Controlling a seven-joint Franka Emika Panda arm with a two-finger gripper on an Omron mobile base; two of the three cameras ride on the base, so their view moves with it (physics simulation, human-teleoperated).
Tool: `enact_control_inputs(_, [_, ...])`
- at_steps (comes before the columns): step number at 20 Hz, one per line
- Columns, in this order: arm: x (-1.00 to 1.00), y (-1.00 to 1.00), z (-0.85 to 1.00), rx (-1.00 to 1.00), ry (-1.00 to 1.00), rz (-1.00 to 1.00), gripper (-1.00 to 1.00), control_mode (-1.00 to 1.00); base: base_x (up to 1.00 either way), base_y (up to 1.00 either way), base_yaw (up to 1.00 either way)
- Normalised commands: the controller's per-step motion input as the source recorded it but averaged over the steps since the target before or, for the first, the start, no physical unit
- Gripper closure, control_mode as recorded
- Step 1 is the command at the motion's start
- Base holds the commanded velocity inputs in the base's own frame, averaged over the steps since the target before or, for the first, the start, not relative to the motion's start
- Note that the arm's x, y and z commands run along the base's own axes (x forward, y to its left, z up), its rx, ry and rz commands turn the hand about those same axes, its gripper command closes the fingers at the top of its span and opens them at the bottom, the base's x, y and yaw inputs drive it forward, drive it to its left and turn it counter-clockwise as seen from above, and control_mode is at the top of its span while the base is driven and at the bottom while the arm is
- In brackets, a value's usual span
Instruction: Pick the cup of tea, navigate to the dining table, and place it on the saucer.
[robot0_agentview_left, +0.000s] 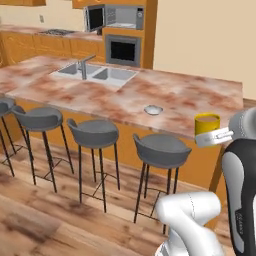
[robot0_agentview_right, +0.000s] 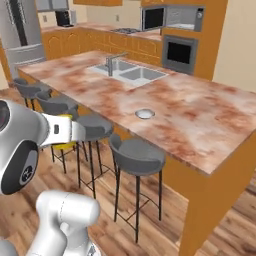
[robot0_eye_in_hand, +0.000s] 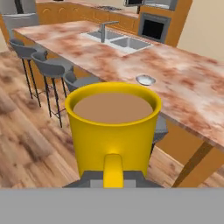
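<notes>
The cup of tea (robot0_eye_in_hand: 113, 127) is a yellow mug full of brown liquid, and it hangs in the air with its handle towards the hand camera. My gripper (robot0_agentview_left: 212, 136) is shut on it. From the left base view the cup (robot0_agentview_left: 207, 123) hangs at the near right corner of the dining table (robot0_agentview_left: 185, 95), over the floor. The saucer (robot0_agentview_left: 153, 109) is a small grey-white dish lying near the table's near edge, left of the cup and beyond it. It also shows as the saucer (robot0_agentview_right: 145, 114) and the saucer (robot0_eye_in_hand: 145, 80). A yellow sliver of the cup (robot0_agentview_right: 65, 146) peeks out below the hand.
Several grey bar stools (robot0_agentview_left: 161, 150) line the table's near side. A double sink (robot0_agentview_left: 97, 73) with a faucet is set into the table's far part. Beyond stand a wall oven (robot0_agentview_left: 123, 50), a microwave (robot0_agentview_left: 120, 17) and a fridge (robot0_agentview_right: 22, 30). The floor is wood.
</notes>
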Motion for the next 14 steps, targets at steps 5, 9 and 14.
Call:
enact_control_inputs(5, [0.0,0.0,0.0,0.0,0.0,0.0,1.0,1.0,0.24,0.99,-0.51])
enact_control_inputs(9, [0.0,0.0,0.0,0.0,0.0,0.0,1.0,1.0,0.57,0.91,-0.54])
enact_control_inputs(14, [0.0,0.0,0.0,0.0,0.0,0.0,1.0,1.0,0.58,0.99,-0.38])
